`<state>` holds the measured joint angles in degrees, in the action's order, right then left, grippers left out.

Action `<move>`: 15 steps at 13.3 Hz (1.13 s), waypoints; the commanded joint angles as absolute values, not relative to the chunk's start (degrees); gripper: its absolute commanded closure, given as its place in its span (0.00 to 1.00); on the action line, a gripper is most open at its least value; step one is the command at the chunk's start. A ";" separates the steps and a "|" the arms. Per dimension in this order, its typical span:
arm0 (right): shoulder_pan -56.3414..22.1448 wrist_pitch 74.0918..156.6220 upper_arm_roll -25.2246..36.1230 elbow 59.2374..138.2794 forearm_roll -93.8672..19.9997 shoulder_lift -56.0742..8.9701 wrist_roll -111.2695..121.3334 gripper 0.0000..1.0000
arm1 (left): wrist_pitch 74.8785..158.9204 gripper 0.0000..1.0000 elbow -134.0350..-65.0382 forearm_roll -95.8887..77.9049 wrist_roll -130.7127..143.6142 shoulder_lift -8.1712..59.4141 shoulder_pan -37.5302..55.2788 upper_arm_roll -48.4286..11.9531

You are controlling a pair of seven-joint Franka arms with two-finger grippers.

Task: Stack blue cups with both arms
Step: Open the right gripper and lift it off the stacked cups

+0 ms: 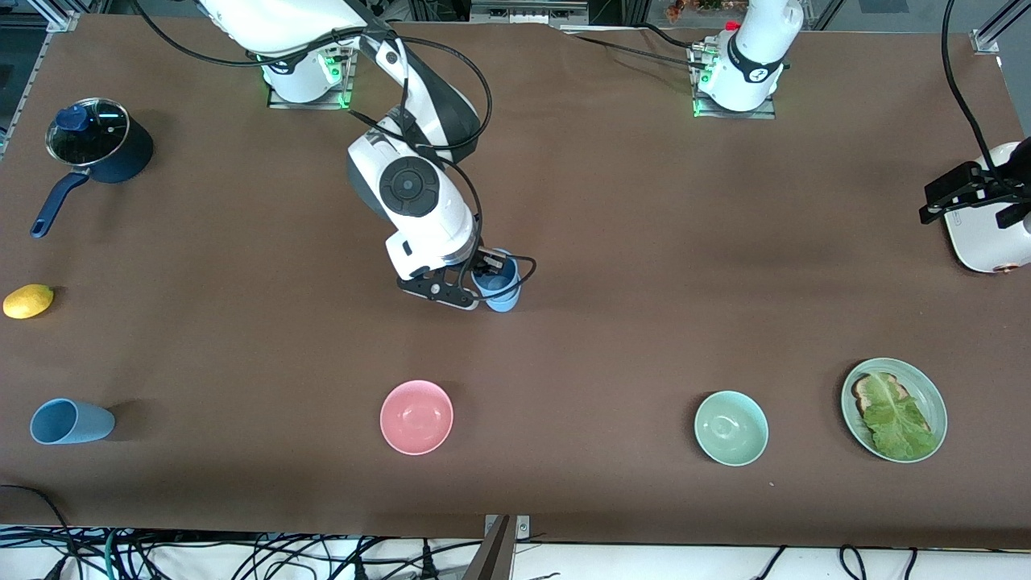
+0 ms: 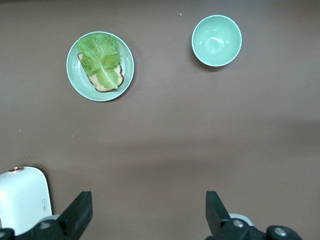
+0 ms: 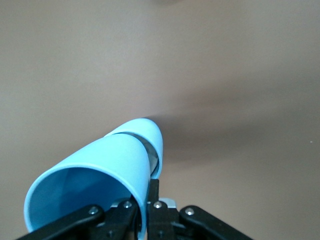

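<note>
Starting nearest the front camera: we see the slate-blue cup (image 1: 71,421) lying on its side on the table (image 1: 612,242) at the right arm's end, empty, waiting to be stacked.
Pink bowl (image 1: 416,416): upright and empty, in the same near row.
Mint-green bowl (image 1: 731,428): upright, empty, toward the left arm's end.
Green plate (image 1: 933,400): it carries a slice of bread under a lettuce leaf.
Lemon (image 1: 28,300): loose on the table, a little farther back.
Right end effector (image 1: 491,270): pressed together on the wall of the sky-blue cup (image 1: 501,288), one finger inside the rim, over mid-table; we judge this grip suits carrying it mouth-up.
Sky-blue cup contents: none that we can see.
Left end effector (image 2: 150,215): spread wide, holding nothing, waiting over the left arm's end beside a white appliance (image 1: 987,234).
Lidded pot (image 1: 97,145): farthest back, contents hidden.
</note>
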<state>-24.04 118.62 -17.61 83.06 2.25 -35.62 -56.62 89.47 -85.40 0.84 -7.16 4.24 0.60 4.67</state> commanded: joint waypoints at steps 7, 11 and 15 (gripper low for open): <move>-21.81 111.29 -14.95 80.60 4.05 -30.26 -55.20 0.00 | 88.86 0.00 -85.43 -0.53 -8.70 4.39 0.35 4.57; -18.98 99.26 -9.96 80.68 3.86 -20.51 -39.49 0.00 | 88.86 0.00 -85.43 -0.53 -8.70 4.39 0.79 4.57; -18.90 91.69 -0.02 80.77 3.25 -14.08 -31.87 0.00 | 88.86 0.00 -85.43 -0.53 -8.70 4.39 0.79 4.57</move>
<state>-18.76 94.88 -3.55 79.32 3.57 -17.29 -37.13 89.39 -85.62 0.82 -7.25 4.46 0.78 4.38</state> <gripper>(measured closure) 0.000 0.000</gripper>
